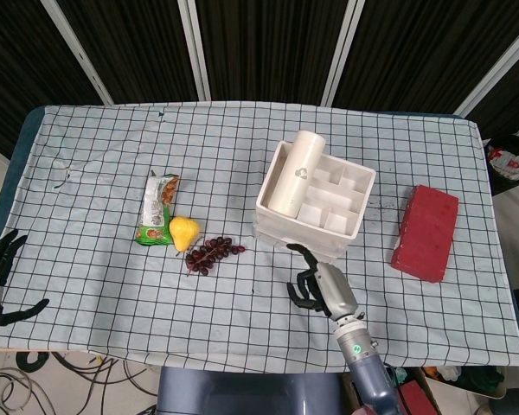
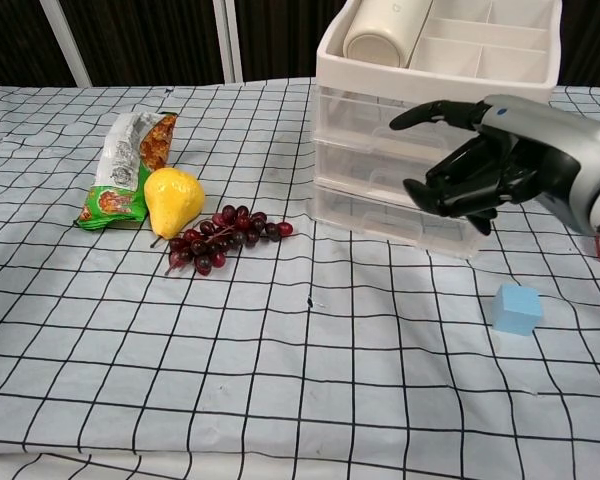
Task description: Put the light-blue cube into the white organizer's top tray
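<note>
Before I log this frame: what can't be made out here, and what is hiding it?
- Light-blue cube: absent from head view, hidden under the right hand and forearm; only chest view shows it.
- Left hand: cut off by head view's left edge; outside chest view.
- White organizer drawers: contents unreadable through frosted fronts, partly behind the right hand in chest view.
- Snack packet: print too small.

From my chest view, my right hand (image 2: 475, 180) hovers empty, fingers apart, before the white drawer organizer (image 2: 380, 150). The light-blue cube (image 2: 517, 309) sits on the checked tablecloth (image 2: 280, 390) below it, well apart. A pear (image 2: 172, 200) touches red grapes (image 2: 220, 238).
</note>
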`<action>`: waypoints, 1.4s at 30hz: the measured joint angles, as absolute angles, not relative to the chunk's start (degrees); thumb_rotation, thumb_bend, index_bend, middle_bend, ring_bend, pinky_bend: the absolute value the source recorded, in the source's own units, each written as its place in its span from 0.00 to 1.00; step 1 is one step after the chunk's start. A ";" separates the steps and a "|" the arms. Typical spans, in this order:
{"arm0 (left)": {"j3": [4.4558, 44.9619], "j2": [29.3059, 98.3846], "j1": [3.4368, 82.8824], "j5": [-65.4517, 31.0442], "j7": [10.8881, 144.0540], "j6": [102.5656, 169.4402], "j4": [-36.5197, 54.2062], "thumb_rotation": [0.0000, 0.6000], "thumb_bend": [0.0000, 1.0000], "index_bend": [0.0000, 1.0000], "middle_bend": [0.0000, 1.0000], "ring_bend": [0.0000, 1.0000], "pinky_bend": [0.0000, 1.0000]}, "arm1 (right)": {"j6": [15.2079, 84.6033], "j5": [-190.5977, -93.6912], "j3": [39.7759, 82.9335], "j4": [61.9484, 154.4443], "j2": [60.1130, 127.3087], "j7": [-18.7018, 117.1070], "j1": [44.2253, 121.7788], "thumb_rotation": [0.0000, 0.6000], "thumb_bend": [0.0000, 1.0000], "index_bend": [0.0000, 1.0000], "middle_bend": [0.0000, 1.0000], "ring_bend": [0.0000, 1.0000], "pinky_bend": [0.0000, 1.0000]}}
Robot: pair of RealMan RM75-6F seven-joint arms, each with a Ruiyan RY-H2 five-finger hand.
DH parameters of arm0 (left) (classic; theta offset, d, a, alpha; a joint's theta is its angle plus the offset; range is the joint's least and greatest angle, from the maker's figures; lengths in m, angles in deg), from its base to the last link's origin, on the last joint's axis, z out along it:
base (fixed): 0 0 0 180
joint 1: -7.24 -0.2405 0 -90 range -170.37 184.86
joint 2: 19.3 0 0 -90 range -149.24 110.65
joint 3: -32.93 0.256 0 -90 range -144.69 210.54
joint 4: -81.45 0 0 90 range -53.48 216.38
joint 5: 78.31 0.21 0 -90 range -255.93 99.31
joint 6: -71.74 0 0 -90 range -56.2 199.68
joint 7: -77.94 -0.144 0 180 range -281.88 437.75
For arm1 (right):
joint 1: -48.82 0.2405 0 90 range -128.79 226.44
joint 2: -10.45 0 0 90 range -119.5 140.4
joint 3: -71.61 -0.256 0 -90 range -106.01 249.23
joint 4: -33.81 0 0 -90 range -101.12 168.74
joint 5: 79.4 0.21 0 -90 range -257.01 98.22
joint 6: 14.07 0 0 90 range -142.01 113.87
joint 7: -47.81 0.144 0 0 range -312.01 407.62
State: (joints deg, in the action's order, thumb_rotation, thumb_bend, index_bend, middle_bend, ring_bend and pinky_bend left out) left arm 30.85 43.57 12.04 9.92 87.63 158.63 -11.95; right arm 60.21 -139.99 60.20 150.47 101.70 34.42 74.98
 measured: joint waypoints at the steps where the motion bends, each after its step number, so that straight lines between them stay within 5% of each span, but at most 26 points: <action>1: 30.84 43.60 12.05 9.92 87.61 158.63 -11.95 1.00 0.02 0.00 0.00 0.00 0.00 | 61.37 -140.75 60.36 150.16 101.68 32.17 74.99 1.00 0.41 0.16 0.83 0.86 0.76; 20: 30.82 43.40 12.07 9.65 87.94 158.38 -12.29 1.00 0.02 0.00 0.00 0.00 0.00 | 65.93 -138.59 58.75 147.35 102.90 25.81 74.56 1.00 0.41 0.16 0.83 0.86 0.76; 29: 30.84 43.34 12.06 9.61 88.01 158.31 -12.36 1.00 0.02 0.00 0.00 0.00 0.00 | 65.77 -136.92 58.41 148.28 102.98 24.39 74.64 1.00 0.41 0.37 0.83 0.86 0.76; 42: 30.86 43.38 12.04 9.61 87.89 158.32 -12.36 1.00 0.02 0.00 0.00 0.00 0.00 | 65.70 -139.59 60.62 151.98 101.65 26.03 73.27 1.00 0.41 0.38 0.83 0.86 0.76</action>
